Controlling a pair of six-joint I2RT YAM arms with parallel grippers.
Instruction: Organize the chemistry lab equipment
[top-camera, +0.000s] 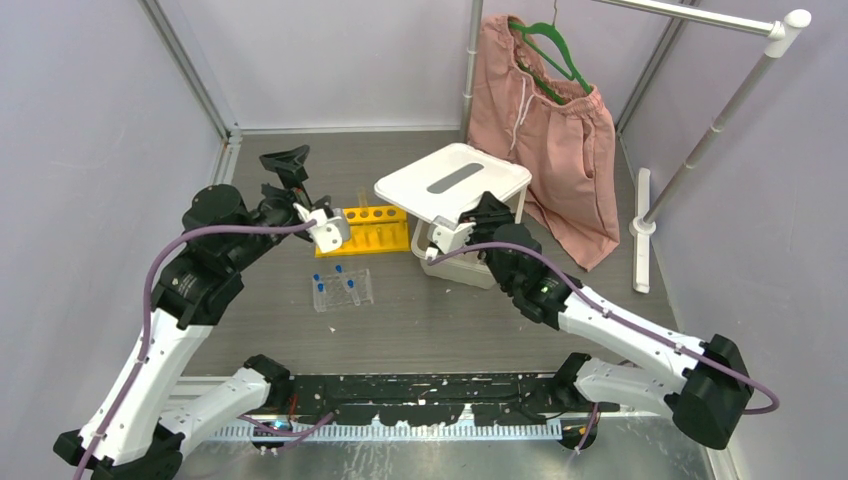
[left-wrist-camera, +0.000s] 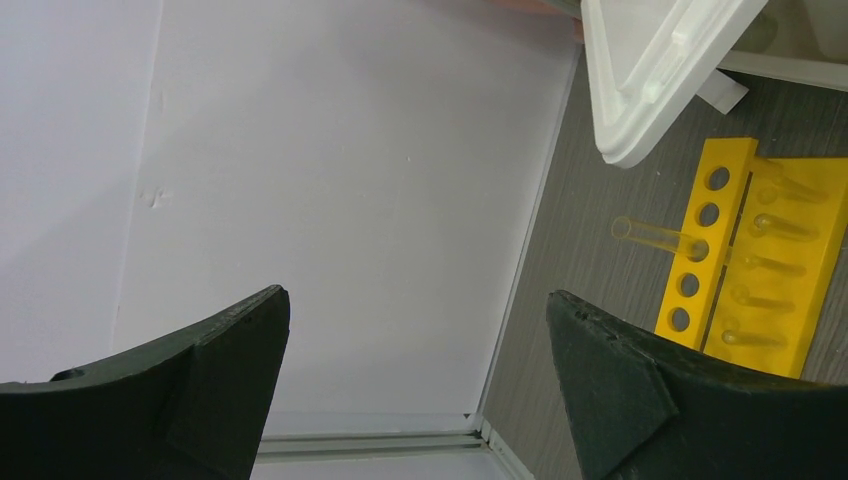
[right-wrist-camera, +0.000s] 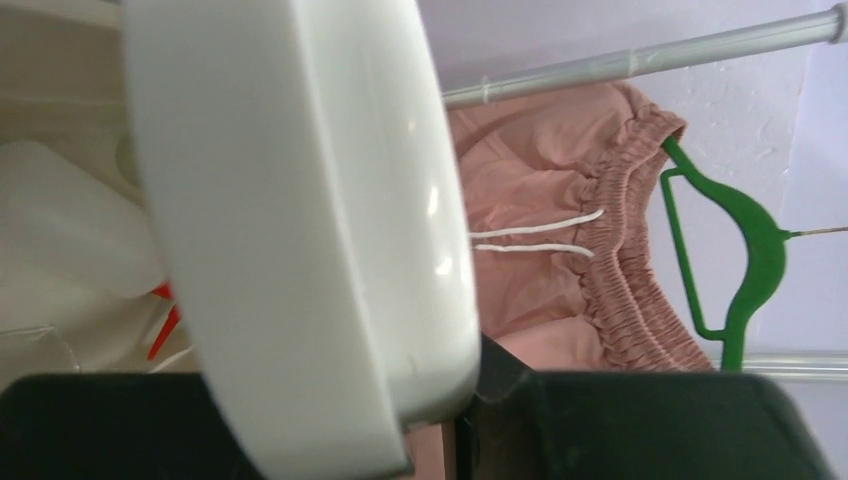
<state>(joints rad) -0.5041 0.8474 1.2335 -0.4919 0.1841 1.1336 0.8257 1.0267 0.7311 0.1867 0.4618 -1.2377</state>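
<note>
The yellow five-hole tube rack (top-camera: 365, 232) stands left of centre with one clear tube (top-camera: 362, 205) in it. It also shows in the left wrist view (left-wrist-camera: 770, 260). The clear grid rack (top-camera: 343, 290) in front of it holds small blue-capped tubes (top-camera: 339, 268). My left gripper (top-camera: 290, 168) is open and empty, back-left of the yellow rack, facing the back wall. My right gripper (top-camera: 487, 208) is shut on the edge of a white lid (top-camera: 452, 183), held tilted above a white bin (top-camera: 470, 265). In the right wrist view the lid (right-wrist-camera: 300, 200) fills the middle of the frame; a red-spouted squeeze bottle (right-wrist-camera: 165, 320) lies in the bin.
Pink shorts (top-camera: 555, 140) on a green hanger (top-camera: 555, 50) hang from a white rail (top-camera: 700, 15) at the back right. The rail's post and foot (top-camera: 642, 230) stand at the right. Enclosure walls close the left, back and right sides.
</note>
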